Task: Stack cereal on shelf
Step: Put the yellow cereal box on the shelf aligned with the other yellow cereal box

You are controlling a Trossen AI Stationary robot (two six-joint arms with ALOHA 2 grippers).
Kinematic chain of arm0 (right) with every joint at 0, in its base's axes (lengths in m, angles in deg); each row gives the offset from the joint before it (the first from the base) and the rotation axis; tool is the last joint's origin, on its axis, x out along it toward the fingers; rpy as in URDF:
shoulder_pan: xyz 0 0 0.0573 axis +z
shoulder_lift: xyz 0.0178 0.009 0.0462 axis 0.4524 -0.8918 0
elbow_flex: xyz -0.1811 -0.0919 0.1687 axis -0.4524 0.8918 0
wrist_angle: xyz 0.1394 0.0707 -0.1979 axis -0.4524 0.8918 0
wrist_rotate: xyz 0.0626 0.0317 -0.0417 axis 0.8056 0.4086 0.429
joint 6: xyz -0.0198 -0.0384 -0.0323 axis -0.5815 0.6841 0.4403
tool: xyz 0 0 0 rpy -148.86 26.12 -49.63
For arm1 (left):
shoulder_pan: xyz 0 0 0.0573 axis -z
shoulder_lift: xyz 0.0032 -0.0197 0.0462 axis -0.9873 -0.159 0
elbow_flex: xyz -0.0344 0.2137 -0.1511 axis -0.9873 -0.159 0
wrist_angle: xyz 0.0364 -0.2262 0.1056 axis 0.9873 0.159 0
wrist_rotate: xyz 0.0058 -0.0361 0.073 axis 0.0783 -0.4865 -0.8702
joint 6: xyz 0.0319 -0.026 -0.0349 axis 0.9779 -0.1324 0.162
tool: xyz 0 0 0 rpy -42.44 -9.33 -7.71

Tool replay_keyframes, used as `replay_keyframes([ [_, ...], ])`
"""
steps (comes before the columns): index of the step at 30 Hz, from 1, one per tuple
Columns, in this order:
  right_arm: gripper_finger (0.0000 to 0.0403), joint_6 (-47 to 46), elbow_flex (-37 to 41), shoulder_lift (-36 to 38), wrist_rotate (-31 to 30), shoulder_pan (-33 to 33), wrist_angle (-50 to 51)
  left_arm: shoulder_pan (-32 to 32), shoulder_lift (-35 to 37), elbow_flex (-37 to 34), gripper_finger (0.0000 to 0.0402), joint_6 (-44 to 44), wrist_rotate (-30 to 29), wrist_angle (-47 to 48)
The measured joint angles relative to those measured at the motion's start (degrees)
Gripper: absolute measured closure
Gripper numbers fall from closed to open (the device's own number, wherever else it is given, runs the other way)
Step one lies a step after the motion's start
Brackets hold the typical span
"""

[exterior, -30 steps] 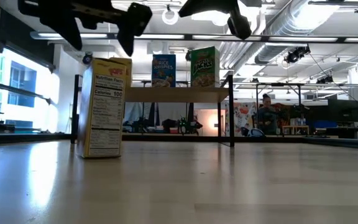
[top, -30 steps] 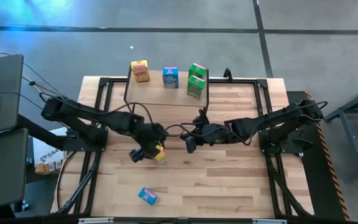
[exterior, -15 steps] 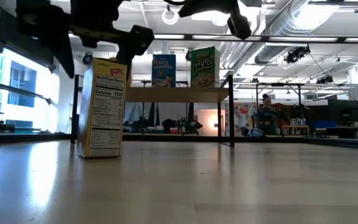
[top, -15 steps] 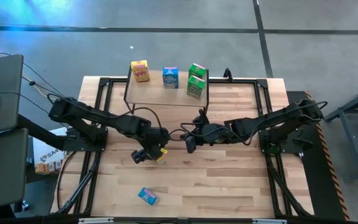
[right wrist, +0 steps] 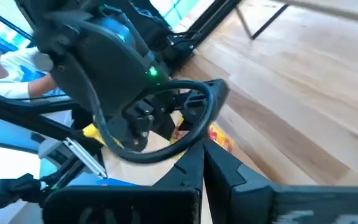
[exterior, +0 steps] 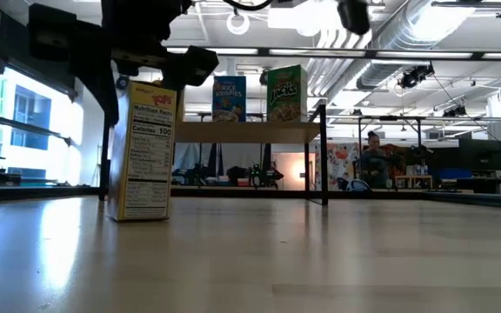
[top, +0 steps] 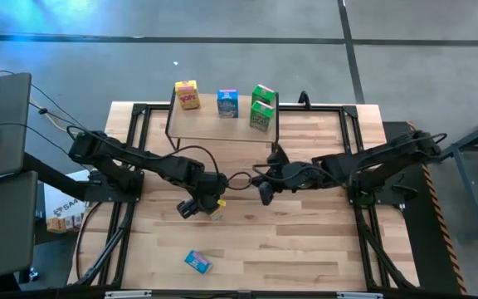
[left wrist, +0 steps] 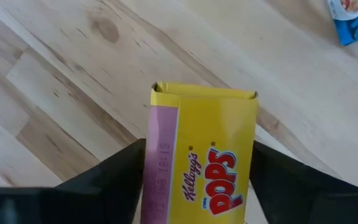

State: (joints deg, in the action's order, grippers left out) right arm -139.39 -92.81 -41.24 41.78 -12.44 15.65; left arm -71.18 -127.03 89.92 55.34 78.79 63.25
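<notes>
The left gripper sits low over a yellow cereal box that stands upright on the counter, in front of the shelf and a little toward the left arm's side. In the left wrist view its two dark fingers flank the box's broad faces with the jaws spread wide; whether the pads already touch the cardboard I cannot tell, so I would not call it held. In the low view the box's base rests flat on the counter.

The right gripper hangs above the counter in front of the shelf, toward the right arm's side, closed and holding nothing.

On the shelf stand another yellow box, a blue box and two green boxes close together. A second blue box lies on its side on the counter, well in front of the shelf, near the front edge.

The yellow box is probably light, thin cardboard: stiff along its edges but easy to dent across its broad faces, and its glossy print may be slick. Being tall and narrow, it could tip if nudged from one side. The best hold looks like the one set up now, squeezing the broad faces near the top, firmly enough to stop slipping without crushing the walls.
</notes>
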Motion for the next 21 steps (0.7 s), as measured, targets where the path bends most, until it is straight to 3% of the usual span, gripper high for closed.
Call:
replay_keyframes([
  [10, 0.0403, 0.4, 0.0, 8.8, -8.0, 3.0, 7.3, -0.3, 1.7, 0.0, 0.0244, -2.0, 0.0, 0.6],
  [17, 0.0403, 2.1, 0.0, 9.5, -8.6, 3.3, 8.7, -3.7, 11.1, 6.9, 0.0261, -12.5, -0.4, 13.2],
  [21, 0.0403, 2.0, 0.0, 9.5, -8.6, 3.3, 11.1, -5.8, 18.5, 13.7, 0.0256, -18.1, -9.4, 20.6],
])
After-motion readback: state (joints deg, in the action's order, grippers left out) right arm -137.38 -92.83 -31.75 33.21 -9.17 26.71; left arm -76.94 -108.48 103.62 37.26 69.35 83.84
